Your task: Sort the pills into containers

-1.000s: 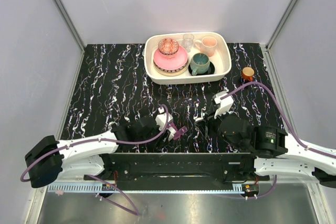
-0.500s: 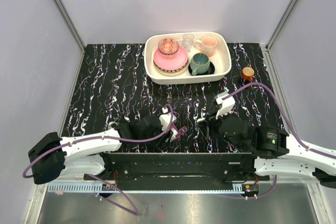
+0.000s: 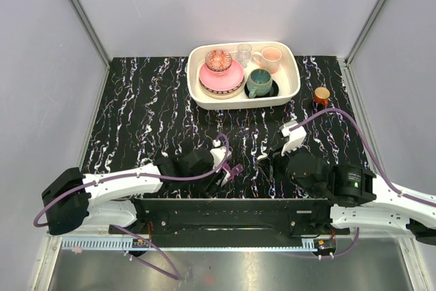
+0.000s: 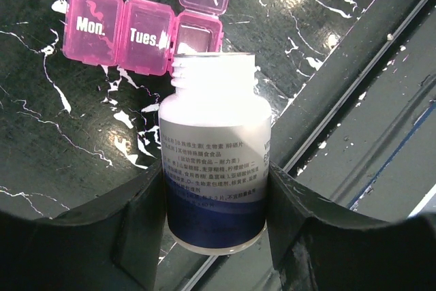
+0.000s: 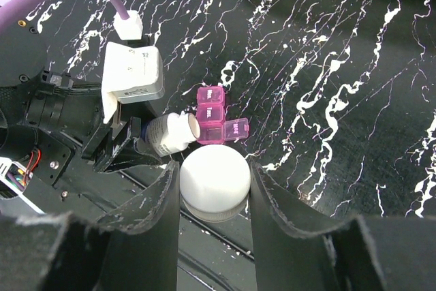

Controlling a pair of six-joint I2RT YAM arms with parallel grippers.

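Shifted slightly rightward, left jaws clamp an uncapped white plastic bottle (image 4: 214,168) beside the magenta plastic pill box (image 4: 116,28); right jaws grip a round white cap (image 5: 214,182).

Your left arm (image 3: 116,185) and right arm (image 3: 381,202) both lie low, reaching inward toward each other. The left gripper (image 4: 214,199) is clamped on a white bottle (image 4: 214,134), with one of its fingers (image 4: 139,223) on each side. The right gripper (image 5: 214,189) is clamped on a white cap (image 5: 213,176) centred between its fingers.
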